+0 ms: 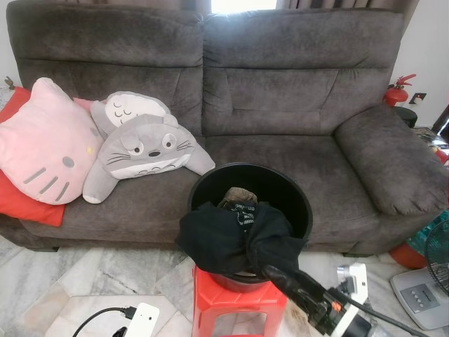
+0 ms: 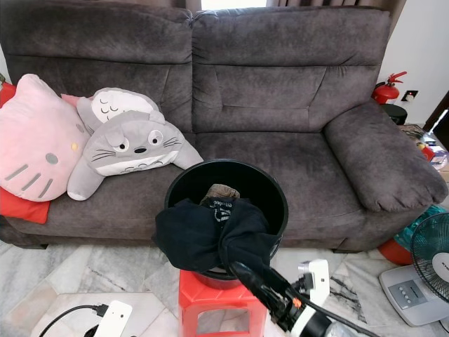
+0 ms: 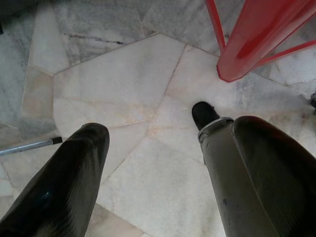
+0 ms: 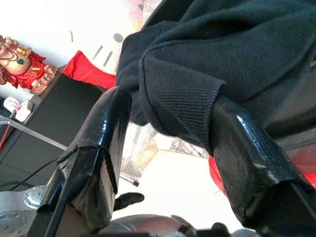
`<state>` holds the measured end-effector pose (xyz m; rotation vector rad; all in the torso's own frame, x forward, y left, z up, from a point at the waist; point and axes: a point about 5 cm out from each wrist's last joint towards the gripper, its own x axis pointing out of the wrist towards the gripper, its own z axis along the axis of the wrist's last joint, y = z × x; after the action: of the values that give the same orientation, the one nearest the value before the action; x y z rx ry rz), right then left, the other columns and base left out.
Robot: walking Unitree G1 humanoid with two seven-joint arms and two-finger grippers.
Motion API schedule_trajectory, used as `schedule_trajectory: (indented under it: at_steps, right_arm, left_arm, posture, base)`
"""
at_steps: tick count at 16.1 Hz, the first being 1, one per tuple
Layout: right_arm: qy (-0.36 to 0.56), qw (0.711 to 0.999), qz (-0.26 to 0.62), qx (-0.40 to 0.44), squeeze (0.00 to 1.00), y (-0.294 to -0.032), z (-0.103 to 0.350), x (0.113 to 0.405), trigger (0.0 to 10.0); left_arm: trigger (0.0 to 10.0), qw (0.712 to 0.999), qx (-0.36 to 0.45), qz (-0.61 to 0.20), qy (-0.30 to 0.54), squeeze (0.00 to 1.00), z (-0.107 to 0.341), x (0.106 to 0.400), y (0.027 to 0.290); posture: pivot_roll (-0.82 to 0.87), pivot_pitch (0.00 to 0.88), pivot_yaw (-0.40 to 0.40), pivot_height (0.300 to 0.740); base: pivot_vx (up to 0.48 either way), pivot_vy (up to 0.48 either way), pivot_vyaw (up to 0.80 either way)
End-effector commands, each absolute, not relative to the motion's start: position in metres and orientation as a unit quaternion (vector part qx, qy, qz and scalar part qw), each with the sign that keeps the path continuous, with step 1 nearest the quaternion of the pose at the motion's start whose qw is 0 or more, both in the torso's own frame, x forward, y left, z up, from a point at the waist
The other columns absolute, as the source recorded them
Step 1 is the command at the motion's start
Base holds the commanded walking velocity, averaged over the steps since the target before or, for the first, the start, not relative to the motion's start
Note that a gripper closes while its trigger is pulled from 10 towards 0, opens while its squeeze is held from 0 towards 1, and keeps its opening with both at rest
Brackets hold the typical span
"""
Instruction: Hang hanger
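Your right end effector gapes wide beside the black knit garment draped over the round black bucket's front rim, nothing gripped. Left end effector hangs spread above the marble floor. No hanger in sight; hanging not yet begun.

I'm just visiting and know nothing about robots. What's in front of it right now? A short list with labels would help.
Setting: grey sofa on a marble floor
On the sofa: pink cat cushion, grey plush
Centre: black bucket standing on a red stool
Over the bucket rim: black garment
Right gripper: open, fingers either side of a fold of the garment
Left gripper: open, pointing at the floor, idle
Hanger: none visible
Far right: fire extinguisher, fan
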<state>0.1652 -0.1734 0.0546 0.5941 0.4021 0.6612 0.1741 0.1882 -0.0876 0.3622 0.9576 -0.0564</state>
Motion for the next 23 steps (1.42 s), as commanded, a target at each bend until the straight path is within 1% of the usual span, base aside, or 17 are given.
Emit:
schedule_trajectory:
  at_steps: [1,5,12,16,18,21,23]
  right_arm:
    - [0.194,0.883,0.323,0.281,0.00,-0.173,0.057,0.164,10.0]
    - [0.207,0.883,0.319,0.276,0.00,-0.176,0.055,0.160,10.0]
    - [0.219,0.872,0.319,0.300,0.00,-0.172,0.044,0.172,10.0]
    - [0.235,0.861,0.331,0.306,0.00,-0.169,0.040,0.164,10.0]
    - [0.251,0.857,0.338,0.296,0.00,-0.168,0.038,0.159,10.0]
    - [0.250,0.863,0.329,0.289,0.00,-0.168,0.033,0.166,10.0]
    - [0.237,0.875,0.310,0.286,0.00,-0.171,0.032,0.176,10.0]
  left_arm:
    - [10.0,0.865,0.181,-0.028,0.468,0.00,-0.089,0.171,0.190]
    - [10.0,0.864,0.182,-0.030,0.468,0.00,-0.089,0.171,0.191]
    - [10.0,0.864,0.185,-0.031,0.466,0.00,-0.089,0.172,0.190]
    - [10.0,0.864,0.186,-0.030,0.467,0.00,-0.089,0.171,0.190]
    - [10.0,0.863,0.189,-0.032,0.467,0.00,-0.089,0.171,0.191]
    - [10.0,0.864,0.189,-0.032,0.466,0.00,-0.089,0.171,0.191]
    - [10.0,0.864,0.191,-0.032,0.465,0.00,-0.089,0.172,0.191]
  posture:
    - [-0.19,0.011,-0.007,0.740]
    - [-0.20,0.009,-0.004,0.740]
    - [-0.19,0.002,-0.002,0.740]
    - [-0.18,0.000,-0.004,0.740]
    - [-0.19,0.000,0.001,0.740]
    - [-0.18,0.000,0.004,0.740]
    - [-0.18,0.000,0.005,0.740]
  base:
    - [0.000,0.000,0.00]
    - [0.000,0.000,0.00]
    - [0.000,0.000,0.00]
    - [0.000,0.000,0.00]
    - [0.000,0.000,0.00]
    - [0.000,0.000,0.00]
    - [0.000,0.000,0.00]
